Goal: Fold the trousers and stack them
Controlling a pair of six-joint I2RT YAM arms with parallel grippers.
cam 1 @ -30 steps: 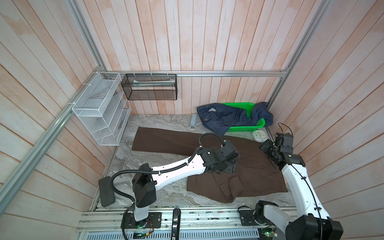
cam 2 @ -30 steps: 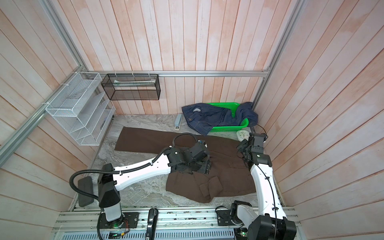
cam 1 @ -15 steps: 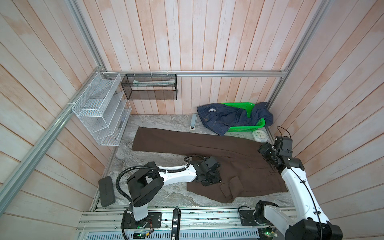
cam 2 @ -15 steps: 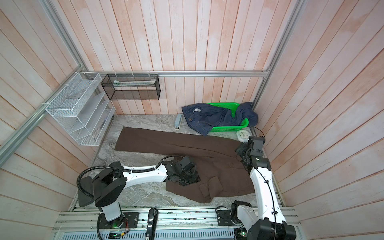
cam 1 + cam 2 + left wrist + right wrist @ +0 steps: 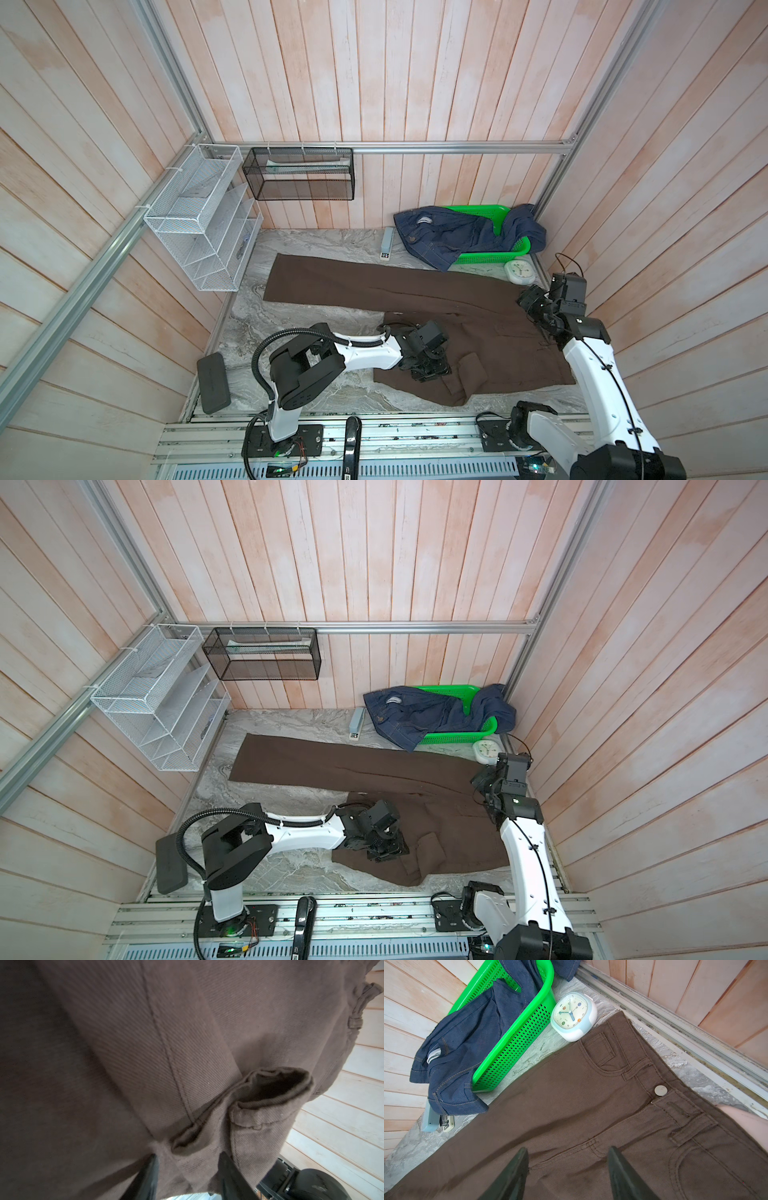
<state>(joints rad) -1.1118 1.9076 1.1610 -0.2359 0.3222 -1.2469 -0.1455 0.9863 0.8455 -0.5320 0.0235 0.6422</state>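
The dark brown trousers (image 5: 374, 282) (image 5: 332, 766) lie across the table. One leg runs far left and the other is doubled back toward the front. My left gripper (image 5: 428, 370) (image 5: 386, 850) sits low on that doubled leg, beside its turned-up hem (image 5: 270, 1084). It is open, with flat cloth between its fingers (image 5: 151, 1169). My right gripper (image 5: 530, 301) (image 5: 569, 1155) is open too. Its tips hover over the cloth by the fly seam, a little way from the pale waist button (image 5: 661, 1090).
A green basket (image 5: 490, 257) draped with blue jeans (image 5: 449, 237) stands at the back right. A white clock (image 5: 519, 272) touches the waistband and a stapler (image 5: 387, 247) lies behind the trousers. A black case (image 5: 213, 382) lies front left. Wire racks (image 5: 199, 220) hang on the left wall.
My left gripper came down from the trousers' middle toward the table's front, onto the doubled leg, and its jaws narrowed. The right gripper barely shifted.
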